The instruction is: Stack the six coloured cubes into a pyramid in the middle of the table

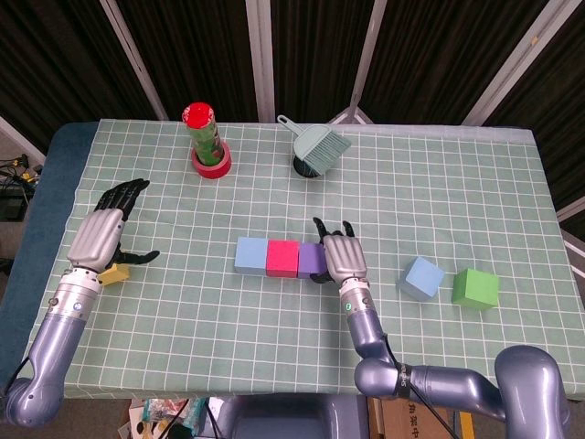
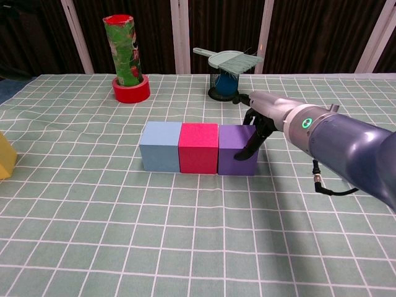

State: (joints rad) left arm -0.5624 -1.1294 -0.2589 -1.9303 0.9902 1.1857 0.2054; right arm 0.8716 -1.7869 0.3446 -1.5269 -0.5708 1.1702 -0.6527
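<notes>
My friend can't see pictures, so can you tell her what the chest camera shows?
Three cubes sit touching in a row on a green checked table: light blue cube, pink cube, purple cube. The robot's right hand reaches in with its fingers against the purple cube's right side. Behind stand a red-topped tube and a small dustpan.

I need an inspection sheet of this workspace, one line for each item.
Surface: green checked tablecloth, flat.
Job's things: light blue cube, pink cube and purple cube in a touching row; second blue cube and green cube apart on the right; yellow cube by the left hand.
Clutter: green can standing in a red tape roll; dustpan with brush.
Hands: left hand above the yellow cube; right hand touches the purple cube.
Cables: black cable under the right arm.
Surroundings: dark curtains.
</notes>
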